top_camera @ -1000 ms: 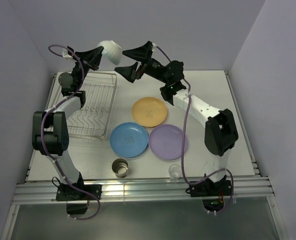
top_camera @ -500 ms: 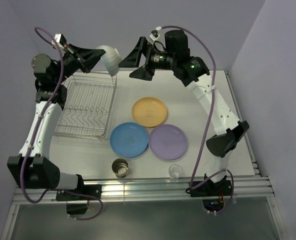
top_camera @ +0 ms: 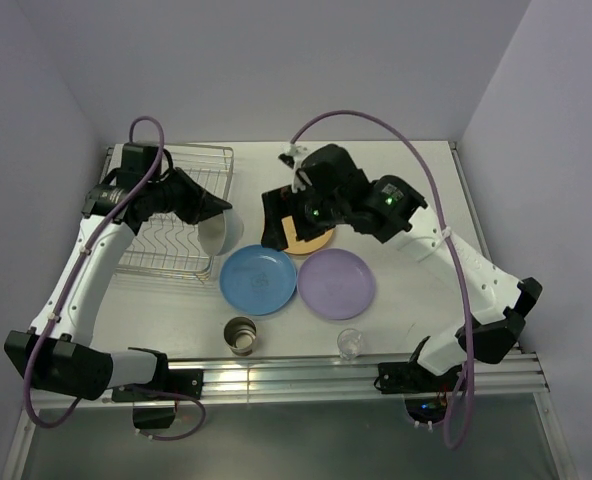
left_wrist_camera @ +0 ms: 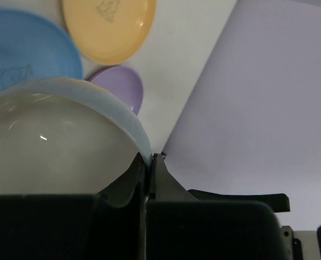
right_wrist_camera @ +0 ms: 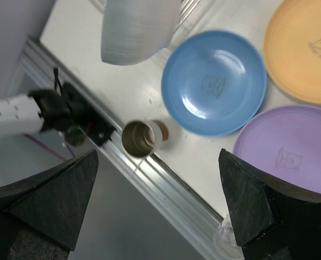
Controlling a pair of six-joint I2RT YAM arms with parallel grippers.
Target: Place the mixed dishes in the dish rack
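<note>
My left gripper (top_camera: pixel 219 208) is shut on the rim of the white bowl (top_camera: pixel 215 238) and holds it tilted at the right edge of the silver wire dish rack (top_camera: pixel 171 215). The left wrist view shows its fingers (left_wrist_camera: pixel 148 165) pinching the bowl's rim (left_wrist_camera: pixel 52 135). My right gripper (top_camera: pixel 281 225) is open and empty, hovering over the yellow-orange plate (top_camera: pixel 318 243). The blue plate (top_camera: pixel 259 280) and purple plate (top_camera: pixel 336 283) lie flat on the table. The silver metal cup (top_camera: pixel 241 335) and the clear glass (top_camera: pixel 349 344) stand near the front edge. The right wrist view shows the cup (right_wrist_camera: pixel 140 139), the blue plate (right_wrist_camera: pixel 213 81) and the bowl (right_wrist_camera: pixel 136 30).
The rack holds nothing that I can see besides its prongs. An aluminium rail (top_camera: pixel 296 372) runs along the table's front edge. Purple-grey walls close in the back and both sides. The right arm's cable (top_camera: pixel 376 120) arches over the back of the table.
Both arms have come down from high at the back. The left one brought the bowl down to the rack's right edge. The right gripper dropped over the yellow-orange plate.
</note>
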